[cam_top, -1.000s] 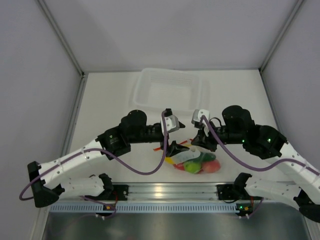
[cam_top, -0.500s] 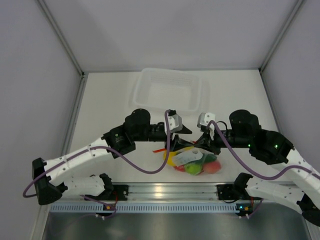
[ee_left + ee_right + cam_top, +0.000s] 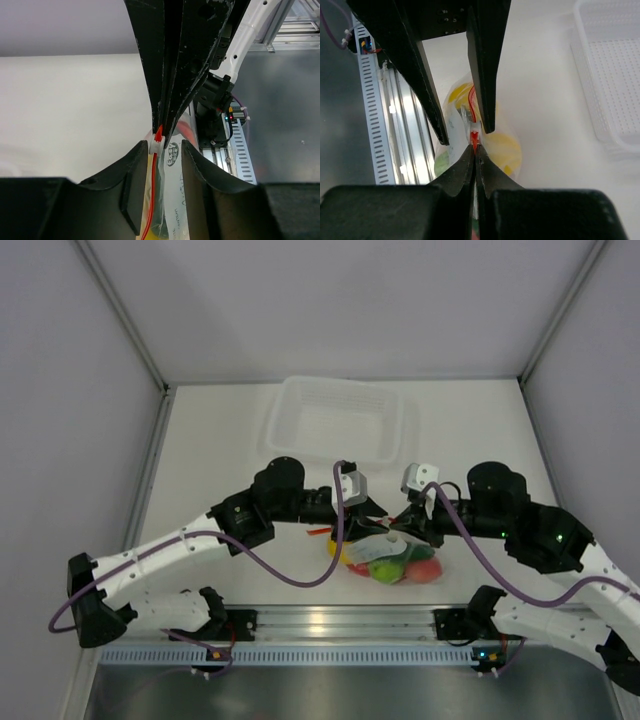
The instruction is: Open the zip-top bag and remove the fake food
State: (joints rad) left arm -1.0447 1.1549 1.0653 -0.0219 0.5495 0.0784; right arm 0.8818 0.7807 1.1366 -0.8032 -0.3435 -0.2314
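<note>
Noted clear, crinkly, glossy plastic on the zip-top bag [image 3: 392, 552], with an orange-red plastic zip strip [image 3: 158, 135]. Found smooth, shiny plastic on the fake food [image 3: 385, 572] inside. Saw translucent white plastic, dotted across the bottom, in the basket [image 3: 615, 75]. Recorded matt black, scuffed fingers [image 3: 197, 60] on the right hand [image 3: 161, 129], a matt white bench [image 3: 215, 460] and brushed, reflective metal along the rail [image 3: 330, 621].

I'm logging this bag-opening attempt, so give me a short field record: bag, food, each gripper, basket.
zip-top bag: near the front edge of the table, between both grippers
fake food: inside the bag, none out
right gripper: shut on the orange-red zip strip
left gripper: jaws apart, straddling the strip, not gripping
basket: behind the bag, towards the back wall
</note>
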